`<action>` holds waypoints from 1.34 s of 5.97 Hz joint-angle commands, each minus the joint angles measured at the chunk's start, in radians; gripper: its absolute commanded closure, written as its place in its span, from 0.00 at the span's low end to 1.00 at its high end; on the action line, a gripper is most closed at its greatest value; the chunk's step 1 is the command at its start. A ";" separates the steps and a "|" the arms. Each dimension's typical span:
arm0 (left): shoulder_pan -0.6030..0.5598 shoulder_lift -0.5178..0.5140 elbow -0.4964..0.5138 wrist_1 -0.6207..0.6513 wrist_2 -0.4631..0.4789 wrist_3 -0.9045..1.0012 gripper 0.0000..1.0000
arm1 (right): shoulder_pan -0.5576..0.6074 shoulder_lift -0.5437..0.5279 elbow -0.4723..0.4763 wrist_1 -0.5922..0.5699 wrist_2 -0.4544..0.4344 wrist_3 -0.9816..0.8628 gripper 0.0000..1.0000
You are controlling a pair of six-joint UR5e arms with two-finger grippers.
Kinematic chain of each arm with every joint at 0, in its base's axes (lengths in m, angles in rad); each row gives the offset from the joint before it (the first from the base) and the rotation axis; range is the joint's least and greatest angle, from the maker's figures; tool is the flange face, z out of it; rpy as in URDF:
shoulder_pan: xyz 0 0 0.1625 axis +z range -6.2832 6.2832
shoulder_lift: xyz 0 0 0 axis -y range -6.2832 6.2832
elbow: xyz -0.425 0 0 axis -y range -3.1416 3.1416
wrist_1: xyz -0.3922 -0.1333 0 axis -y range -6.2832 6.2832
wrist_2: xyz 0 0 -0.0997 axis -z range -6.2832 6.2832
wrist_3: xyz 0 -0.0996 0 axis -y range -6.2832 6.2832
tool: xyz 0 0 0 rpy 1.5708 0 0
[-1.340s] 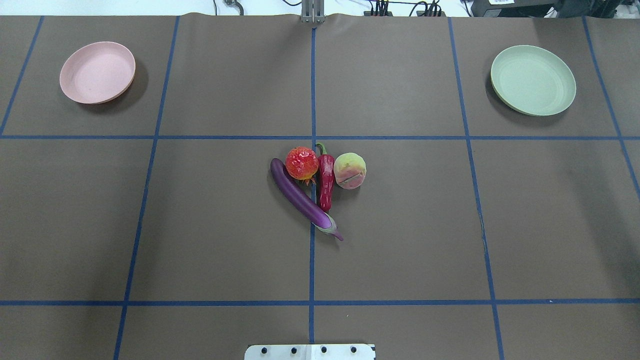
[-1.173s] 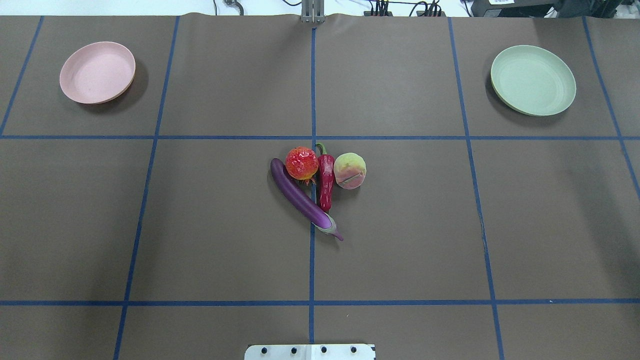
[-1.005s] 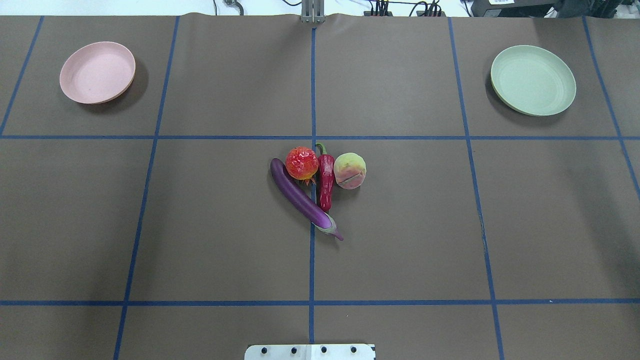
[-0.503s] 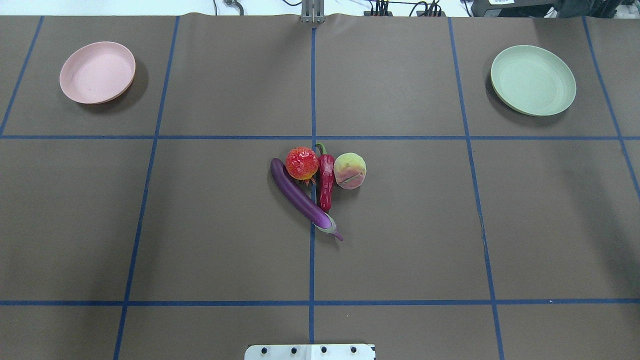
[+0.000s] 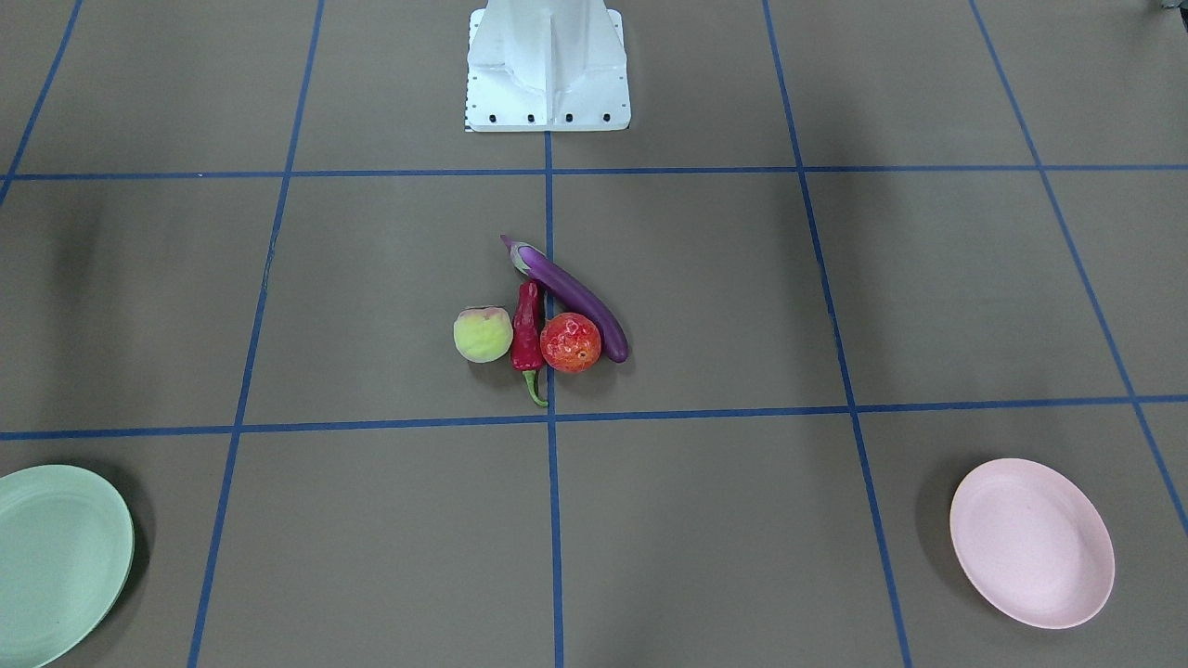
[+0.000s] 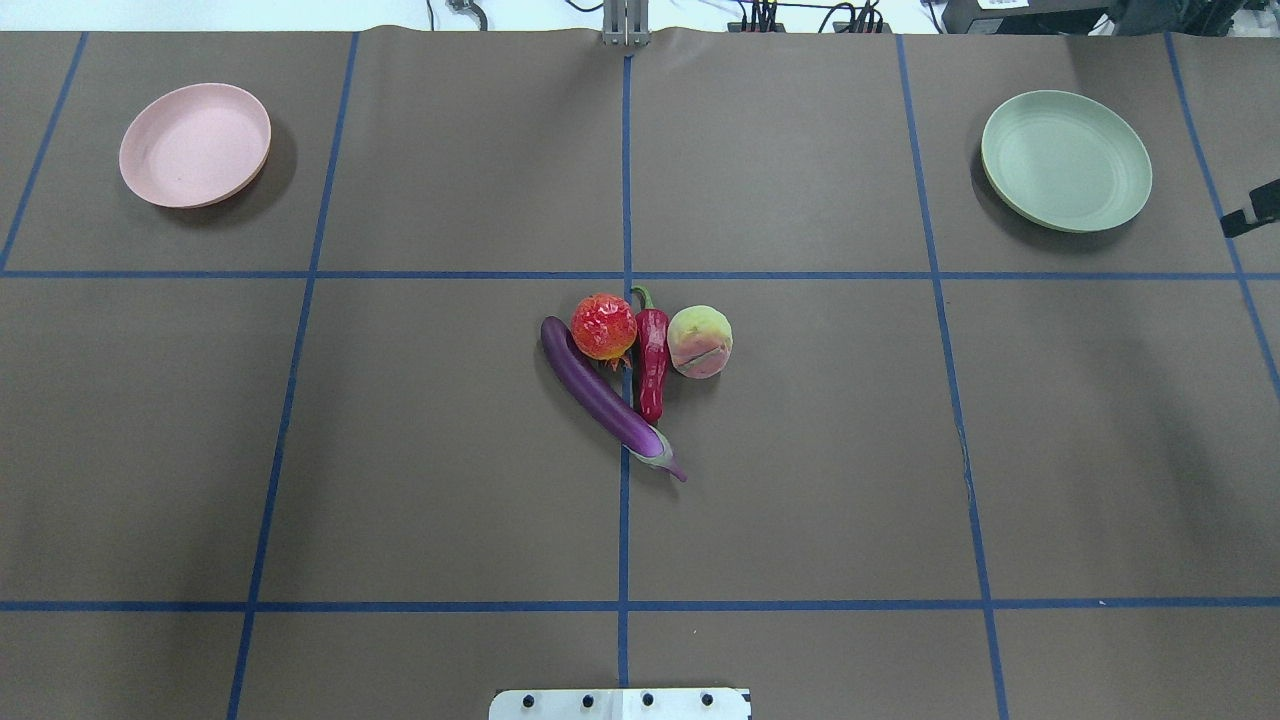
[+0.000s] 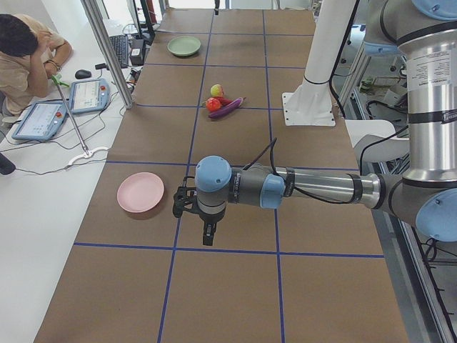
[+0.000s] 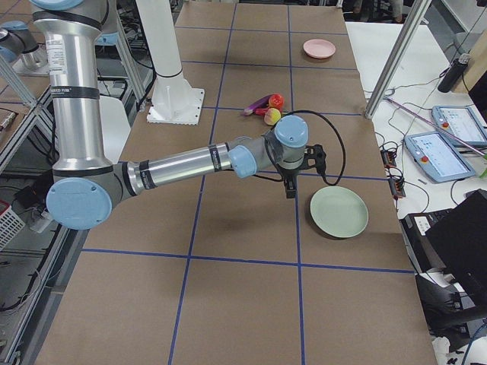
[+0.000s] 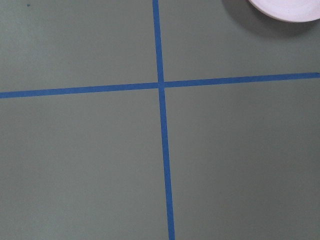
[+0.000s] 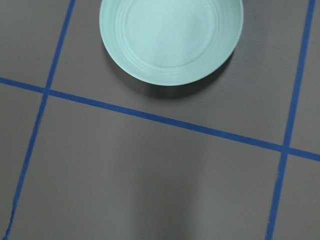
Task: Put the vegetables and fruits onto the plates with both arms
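The purple eggplant (image 6: pixel 600 398), red chili (image 6: pixel 652 358), yellow-green peach (image 6: pixel 700 342) and red-orange fruit (image 6: pixel 604 326) lie bunched together at the table's middle. The pink plate (image 6: pixel 195 145) stands empty at the far left and the mint green plate (image 6: pixel 1066 160) empty at the far right. My left gripper (image 7: pixel 208 239) hangs over the table beside the pink plate (image 7: pixel 141 192). My right gripper (image 8: pixel 290 190) hangs beside the green plate (image 8: pixel 338 211). I cannot tell whether either is open or shut. The wrist views show no fingers.
The white base block (image 5: pixel 548 65) stands at the robot's edge of the table. Blue tape lines grid the brown mat. An operator (image 7: pixel 25 57) sits with tablets beside the table, behind a metal post (image 7: pixel 107 50).
A black part of the right arm has come into the overhead view at its right edge, near the green plate. The produce and the plates have not moved.
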 commanded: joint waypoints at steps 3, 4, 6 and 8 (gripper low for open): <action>0.002 0.000 0.009 0.000 0.000 0.000 0.00 | -0.395 0.336 -0.033 0.096 -0.283 0.394 0.00; 0.002 0.000 0.010 0.000 0.000 0.000 0.00 | -0.491 0.393 -0.059 0.085 -0.412 0.460 0.00; 0.002 0.000 0.012 0.000 0.000 0.000 0.00 | -0.649 0.587 -0.118 -0.191 -0.609 0.479 0.00; 0.002 0.000 0.012 0.000 0.000 0.000 0.00 | -0.753 0.608 -0.174 -0.200 -0.691 0.511 0.00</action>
